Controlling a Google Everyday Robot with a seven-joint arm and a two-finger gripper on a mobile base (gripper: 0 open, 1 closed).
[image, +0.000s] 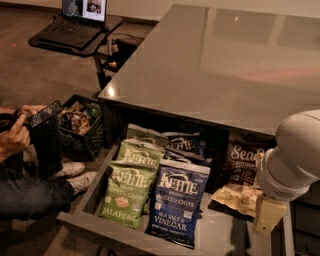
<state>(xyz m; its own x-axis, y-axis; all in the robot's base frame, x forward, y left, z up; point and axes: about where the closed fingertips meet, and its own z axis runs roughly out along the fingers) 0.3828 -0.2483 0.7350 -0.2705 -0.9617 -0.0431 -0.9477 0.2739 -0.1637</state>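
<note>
Pincer (269, 216) hangs at lower right of the frame, over the open drawer's (225, 237) right end, just beside a crumpled tan bag (237, 195); whether it is apart or together cannot be told. Blue vinegar chips (177, 202) and green jalapeño chips (129, 192) lie further left, the counter (225, 65) overhanging behind them.

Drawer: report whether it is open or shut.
Open: the drawer juts out below the counter, chip bags exposed inside; the tool hangs over its right end.
</note>
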